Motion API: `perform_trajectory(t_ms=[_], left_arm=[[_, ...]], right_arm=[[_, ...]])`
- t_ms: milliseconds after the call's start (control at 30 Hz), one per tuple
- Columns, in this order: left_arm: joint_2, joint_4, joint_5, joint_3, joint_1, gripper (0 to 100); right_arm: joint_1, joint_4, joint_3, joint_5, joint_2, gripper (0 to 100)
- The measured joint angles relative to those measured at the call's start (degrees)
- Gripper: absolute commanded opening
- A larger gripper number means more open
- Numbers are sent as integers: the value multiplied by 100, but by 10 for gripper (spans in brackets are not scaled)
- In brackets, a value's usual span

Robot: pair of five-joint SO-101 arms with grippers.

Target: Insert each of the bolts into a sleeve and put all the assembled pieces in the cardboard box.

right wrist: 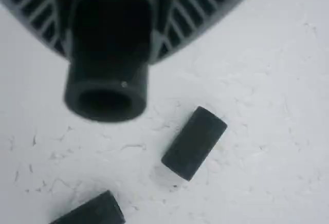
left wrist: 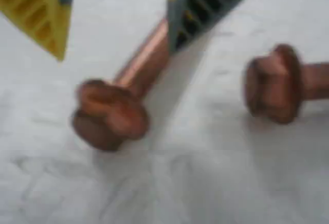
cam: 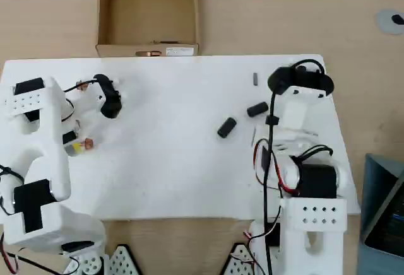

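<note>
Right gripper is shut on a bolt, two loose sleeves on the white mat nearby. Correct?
One error: the right gripper is shut on a black sleeve, not a bolt; the right wrist view shows it. Two loose sleeves do lie on the white mat nearby.

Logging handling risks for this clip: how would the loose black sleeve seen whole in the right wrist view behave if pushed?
The loose sleeve is a short cylinder lying on its side, so it would probably roll if pushed sideways. It looks rigid and small, likely light. The white table seems faintly textured, which might slow it.
</note>
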Motion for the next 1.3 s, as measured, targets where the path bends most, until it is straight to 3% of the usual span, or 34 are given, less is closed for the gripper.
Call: perform_trajectory(t_ms=[367, 567, 933, 1300], left_arm=[[958, -105, 0, -334, 26, 145], [1073, -53, 0, -360, 53, 4], [1187, 35, 0, -369, 211, 3], [862, 1925, 141, -1609, 554, 3]], right_arm=[[0, 0, 0, 0, 0, 9], [0, 0, 0, 0, 0, 9], [0, 0, -18, 0, 0, 9], [0, 9, -352, 0, 0, 9]])
